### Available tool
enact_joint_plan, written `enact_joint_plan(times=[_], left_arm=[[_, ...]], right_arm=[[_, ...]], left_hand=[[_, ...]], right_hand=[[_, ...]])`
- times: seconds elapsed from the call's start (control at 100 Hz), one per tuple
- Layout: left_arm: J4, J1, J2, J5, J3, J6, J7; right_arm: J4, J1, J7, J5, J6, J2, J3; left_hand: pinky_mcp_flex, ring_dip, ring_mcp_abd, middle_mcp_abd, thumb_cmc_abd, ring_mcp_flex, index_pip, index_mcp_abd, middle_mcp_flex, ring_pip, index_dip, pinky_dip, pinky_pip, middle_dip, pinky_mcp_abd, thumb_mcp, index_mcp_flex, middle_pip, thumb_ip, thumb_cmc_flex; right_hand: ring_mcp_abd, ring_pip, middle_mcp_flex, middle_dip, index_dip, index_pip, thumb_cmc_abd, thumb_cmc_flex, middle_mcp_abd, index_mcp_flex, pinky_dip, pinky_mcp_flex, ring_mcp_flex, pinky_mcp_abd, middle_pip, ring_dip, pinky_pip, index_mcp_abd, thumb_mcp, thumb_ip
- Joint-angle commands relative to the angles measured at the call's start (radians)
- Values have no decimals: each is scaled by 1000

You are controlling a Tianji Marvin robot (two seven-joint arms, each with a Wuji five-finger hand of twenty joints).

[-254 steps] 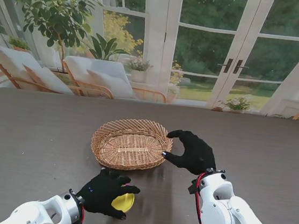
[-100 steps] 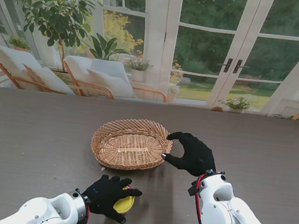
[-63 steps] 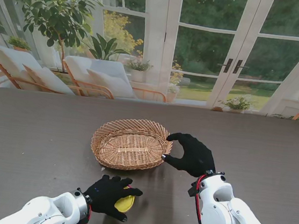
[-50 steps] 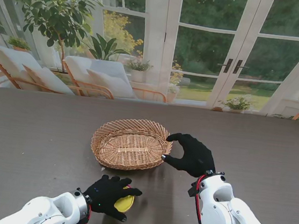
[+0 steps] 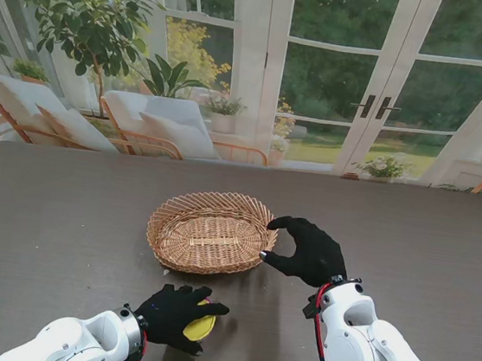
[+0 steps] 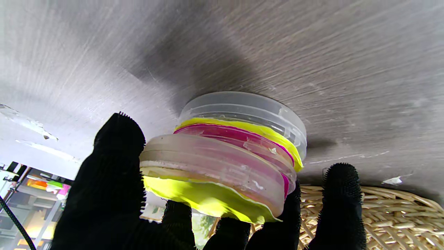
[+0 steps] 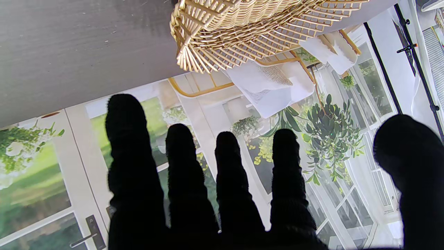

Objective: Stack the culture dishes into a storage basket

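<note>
You are looking across a dark wood-grain table toward glass doors at the frame's top. The wicker basket is sitting centre frame, your right hand hovering beside it, fingers half-closed and empty. Lower centre, your left hand is around the stacked culture dishes; I judge lifting them into the basket comes next.

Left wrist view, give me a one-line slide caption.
Left hand grips a stack of culture dishes on the grey table, wicker basket alongside.
</note>
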Motion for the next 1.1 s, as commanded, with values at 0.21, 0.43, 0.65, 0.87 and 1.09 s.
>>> enact_joint_plan(times=[0.21,0.43,0.65,0.87,1.09], left_arm=[[13,6,-3,-58,9,36,-29],[33,0,-5,-99,21,47,-23],[28,1,-4,-112,24,60,-41],[11,2,1,-117,28,97,-84],[7,-7,7,-111,30,102,-123]], right_arm=[[-6,-6,21,0,-1,0,-2],[-4,-3,24,0,0,1,-3],[-2,-2,28,-2,0,2,-2],[-2,1,28,-5,4,2,-5],[-1,5,24,-8,11,1,-11]], left_hand=[[85,88,-17,-22,-43,-9,-8,-13,-30,78,7,10,186,10,48,144,-29,-1,26,17],[98,97,-12,-19,-24,4,13,-30,-9,98,14,6,217,12,45,187,22,5,27,55],[109,106,-24,-26,-58,3,21,-20,1,120,17,2,248,20,33,207,39,10,10,76],[96,106,-31,-21,-67,-16,28,-6,8,124,24,-7,257,42,23,190,46,20,-36,42],[67,93,-28,-17,-23,-24,29,1,17,103,29,-34,236,61,16,59,58,17,-59,54]], right_hand=[[10,-16,-40,3,16,-17,-45,5,9,1,37,-482,-16,40,-6,14,-29,-25,86,-3],[10,-15,-41,2,15,-18,-49,8,10,1,41,-477,-15,44,-7,15,-26,-30,86,-3],[13,-16,-44,2,14,-22,-67,13,11,0,44,-480,-17,52,-9,16,-27,-34,90,-5],[14,-16,-46,1,13,-27,-97,20,13,0,48,-484,-18,57,-11,18,-29,-38,100,-10],[16,-15,-47,0,14,-29,-127,22,11,0,52,-487,-18,66,-12,20,-34,-40,118,-18]])
